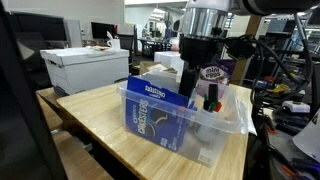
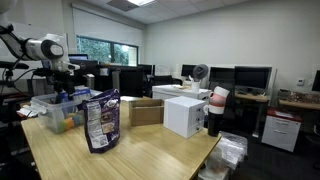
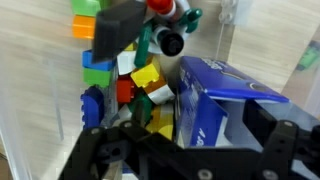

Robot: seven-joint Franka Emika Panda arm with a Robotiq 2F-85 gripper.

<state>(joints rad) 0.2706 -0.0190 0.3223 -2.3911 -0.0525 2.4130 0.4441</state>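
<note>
Hovering w/ jaws spread & empty, black two-finger gripper [image 3: 185, 150] hangs over clear plastic bin [image 1: 228, 120]: multicoloured toy-block pile [image 3: 140, 85] straight below, blue cardboard box [image 3: 225, 100] just right of it.

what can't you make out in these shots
Blue box: lettering too small in an exterior view, blurred in wrist view.
Blocks: some hidden under the blue box, wrist view.
Clear bin: contents too small to tell in an exterior view.
Snack bag: print unreadable, too small.

Gripper [image 2: 66, 88] at clear bin [image 2: 50, 112]; snack bag [image 2: 100, 122] beside.
</note>
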